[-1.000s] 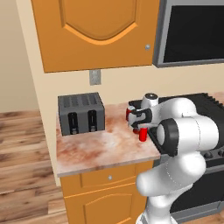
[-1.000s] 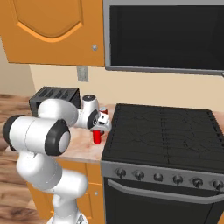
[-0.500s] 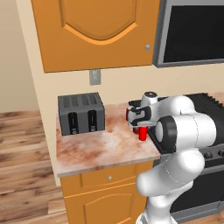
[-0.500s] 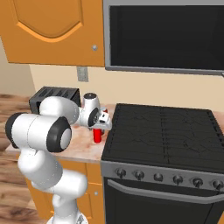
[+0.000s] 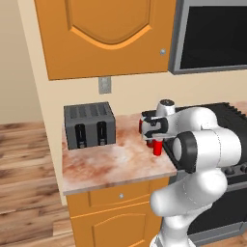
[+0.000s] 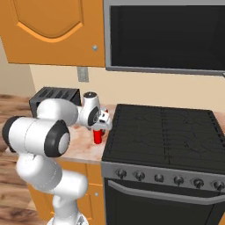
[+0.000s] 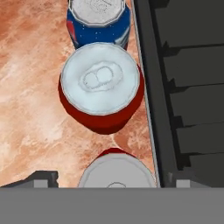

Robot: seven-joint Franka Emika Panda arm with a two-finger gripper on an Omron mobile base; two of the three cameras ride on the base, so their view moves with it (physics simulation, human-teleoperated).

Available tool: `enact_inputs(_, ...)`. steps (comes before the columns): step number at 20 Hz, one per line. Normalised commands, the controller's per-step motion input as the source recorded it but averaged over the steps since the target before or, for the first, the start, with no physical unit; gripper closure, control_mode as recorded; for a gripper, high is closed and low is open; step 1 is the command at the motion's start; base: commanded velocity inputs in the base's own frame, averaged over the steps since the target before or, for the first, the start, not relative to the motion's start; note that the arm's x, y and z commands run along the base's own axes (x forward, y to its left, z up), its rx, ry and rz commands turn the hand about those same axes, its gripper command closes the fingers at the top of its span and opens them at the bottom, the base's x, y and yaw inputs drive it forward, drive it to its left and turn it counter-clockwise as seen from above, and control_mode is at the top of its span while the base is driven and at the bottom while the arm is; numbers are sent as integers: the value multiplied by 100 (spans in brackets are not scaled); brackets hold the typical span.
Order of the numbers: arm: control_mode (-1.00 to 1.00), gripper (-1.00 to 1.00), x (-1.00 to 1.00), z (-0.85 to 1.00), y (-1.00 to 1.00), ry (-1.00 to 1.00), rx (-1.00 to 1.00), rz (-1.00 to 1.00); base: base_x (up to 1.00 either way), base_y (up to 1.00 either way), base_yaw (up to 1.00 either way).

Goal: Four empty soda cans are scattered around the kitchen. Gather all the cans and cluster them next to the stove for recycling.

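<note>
Risking a knock that could topple the tightly packed row, the hand (image 7: 107, 179) is hovering wide open, gripping nothing, its fingertips straddling the nearest red can (image 7: 117, 168), with another red can (image 7: 101, 86) and the blue can (image 7: 99, 19) just beyond on the worktop (image 7: 30, 87), beside the stove (image 7: 188, 83).

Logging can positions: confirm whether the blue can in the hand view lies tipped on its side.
No: the blue can stands upright on the counter, silver top up, behind a red can.
</note>
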Motion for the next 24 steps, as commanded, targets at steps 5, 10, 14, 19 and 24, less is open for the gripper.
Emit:
enact_inputs(5, -100, -100, -32, 12, 0, -4, 0, 0, 0, 0, 0)
enact_inputs(10, -100, -100, -80, 22, -6, -13, 0, 4, 0, 0, 0)
enact_inputs(14, -100, -100, -98, 41, -2, -12, 0, 4, 0, 0, 0)
enact_inputs(19, -100, -100, -100, 52, 0, -9, 0, 2, 0, 0, 0)
enact_inputs(24, -100, -100, -97, 61, 0, -6, 0, 0, 0, 0, 0)
